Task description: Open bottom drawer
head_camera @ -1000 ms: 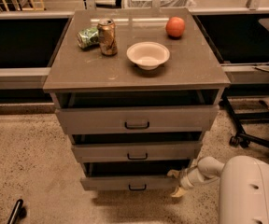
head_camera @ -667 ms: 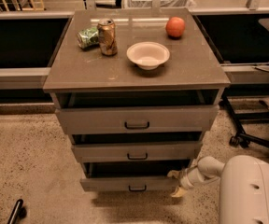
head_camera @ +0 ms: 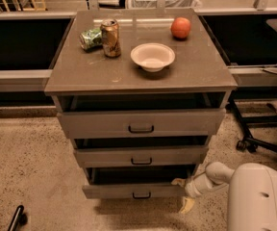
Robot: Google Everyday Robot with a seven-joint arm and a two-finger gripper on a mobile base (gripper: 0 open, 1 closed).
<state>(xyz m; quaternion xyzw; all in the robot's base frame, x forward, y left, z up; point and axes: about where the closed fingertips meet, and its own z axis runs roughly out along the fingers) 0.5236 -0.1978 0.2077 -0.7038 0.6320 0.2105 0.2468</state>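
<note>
Just left of the gripper (head_camera: 182,194), its jaws spread and holding nothing, sits the bottom drawer (head_camera: 114,190), partly out. It looks stiff and probably light on its slides — best taken by its small centre pull handle (head_camera: 141,195), further left.

The bottom drawer (head_camera: 114,191) is grey-brown with a dark handle, matching the cabinet (head_camera: 191,73). The white-and-cream gripper (head_camera: 183,194) sits at its right end. On top: white bowl (head_camera: 152,57), orange-red fruit (head_camera: 181,27), gold can (head_camera: 111,37), green crumpled can (head_camera: 91,38). The floor (head_camera: 28,167) is speckled beige
</note>
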